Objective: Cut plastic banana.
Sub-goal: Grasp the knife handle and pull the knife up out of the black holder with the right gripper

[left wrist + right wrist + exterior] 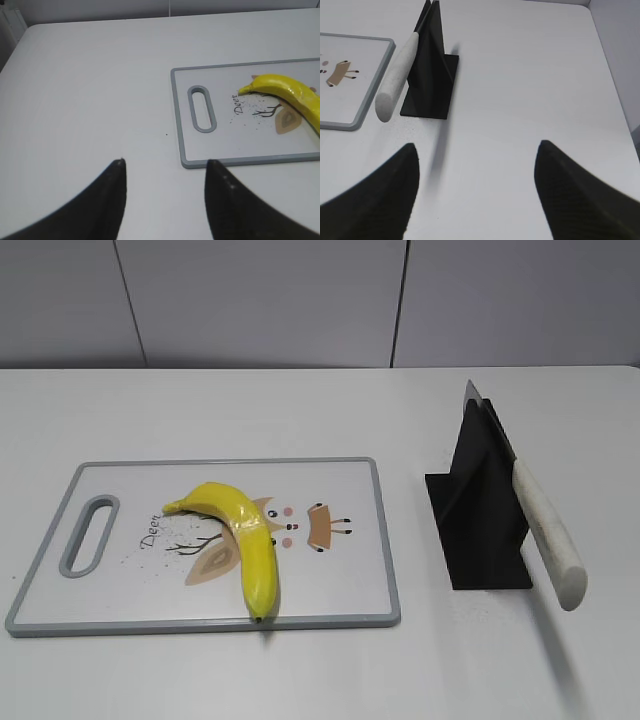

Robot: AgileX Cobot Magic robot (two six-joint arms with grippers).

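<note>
The banana (243,540) lies on the cutting board (60,600) — untouched. Knife (545,530) rests in its black stand (480,530) on the desk (300,670). Left gripper (165,167) and right gripper (477,152) hover spread wide, holding nothing.

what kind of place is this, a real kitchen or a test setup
Probably a lab tabletop staged as a kitchen task: a bare white table against plain grey wall panels, with a toy-like plastic banana on a cutting board and a knife in a black stand.
</note>
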